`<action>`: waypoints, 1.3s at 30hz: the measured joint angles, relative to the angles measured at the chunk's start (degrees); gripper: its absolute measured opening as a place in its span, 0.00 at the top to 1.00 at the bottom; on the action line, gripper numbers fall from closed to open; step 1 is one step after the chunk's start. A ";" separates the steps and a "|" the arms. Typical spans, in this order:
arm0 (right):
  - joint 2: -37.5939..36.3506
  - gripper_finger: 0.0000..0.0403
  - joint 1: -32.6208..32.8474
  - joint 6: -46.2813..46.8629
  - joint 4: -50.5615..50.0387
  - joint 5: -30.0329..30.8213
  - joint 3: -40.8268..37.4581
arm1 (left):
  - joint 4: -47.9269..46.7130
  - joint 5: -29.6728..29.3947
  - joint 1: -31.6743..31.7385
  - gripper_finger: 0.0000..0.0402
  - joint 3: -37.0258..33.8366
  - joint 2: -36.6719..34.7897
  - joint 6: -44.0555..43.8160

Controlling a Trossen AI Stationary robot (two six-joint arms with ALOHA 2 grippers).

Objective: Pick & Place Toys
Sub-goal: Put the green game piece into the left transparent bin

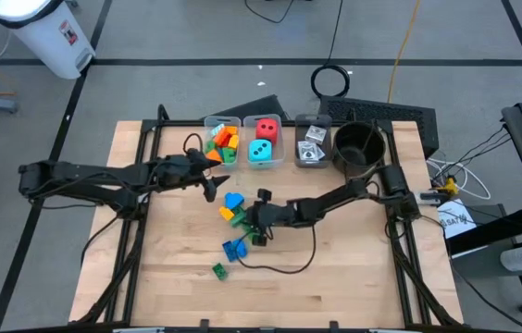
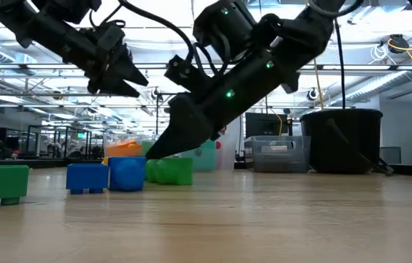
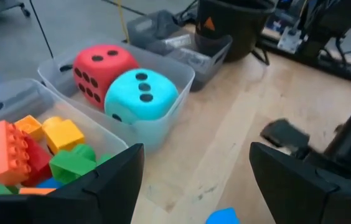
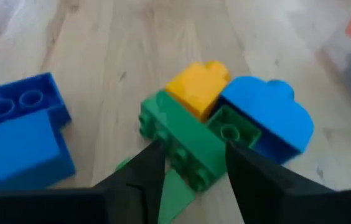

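Now the right gripper (image 4: pixel 189 180) is set with fingers apart astride the long green plastic brick (image 4: pixel 182 146) — to be closed squarely, sparing the yellow brick (image 4: pixel 197 84) beside it — while the left gripper (image 3: pixel 191 180) is held open by the clear brick bin (image 3: pixel 14 102).

The left arm reaches in from the left side, its claw (image 1: pixel 209 176) held above the tabletop (image 1: pixel 335 250) with the fingers spread apart. The right arm stretches from the right side toward the middle, angled steeply down, its claw (image 1: pixel 259 222) low with fingers (image 4: pixel 144 171) partly parted.
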 joint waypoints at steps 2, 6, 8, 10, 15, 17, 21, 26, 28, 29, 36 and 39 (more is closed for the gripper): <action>-1.42 0.64 -0.17 0.09 -5.31 -0.07 0.00 | 0.01 0.00 0.02 0.26 0.00 0.97 -0.02; -5.50 0.65 -0.04 0.83 -15.35 -0.14 -0.05 | 0.26 -0.02 0.02 0.25 0.02 2.33 -0.06; -7.46 0.66 0.31 0.65 -19.55 -0.11 -0.18 | 1.01 0.00 0.06 0.25 0.02 2.72 -0.07; -9.74 0.66 0.72 0.62 -23.26 -0.18 -0.31 | 1.62 0.00 0.06 0.25 0.02 2.79 -0.11; -15.40 0.66 2.18 6.84 -27.04 -0.04 -0.93 | 2.24 0.07 0.08 0.27 0.02 2.79 -0.21; -17.28 0.64 3.35 10.12 -27.01 -0.16 -2.55 | 2.21 0.07 0.06 0.27 0.02 2.79 -0.23; -18.05 0.55 6.64 15.73 -24.21 -0.19 -6.24 | 2.17 0.10 0.06 0.26 0.02 2.79 -0.99; -14.61 0.38 7.72 15.62 -18.58 -0.36 -8.35 | 2.60 0.11 0.06 0.25 0.02 2.79 -1.09; -13.84 0.31 7.00 15.21 -18.44 -0.16 -8.48 | 2.94 0.11 0.06 0.25 0.02 2.79 -1.09; -13.25 0.28 6.61 15.21 -17.98 -0.13 -8.31 | 2.93 0.11 0.06 0.25 0.02 2.79 -1.10; -13.83 0.21 5.16 12.34 -24.52 0.39 -8.15 | 3.10 0.09 0.07 0.25 0.02 2.79 -1.11; -15.33 0.23 5.32 7.76 -26.02 -0.02 -8.34 | 3.07 0.09 0.06 0.24 0.02 2.79 -1.11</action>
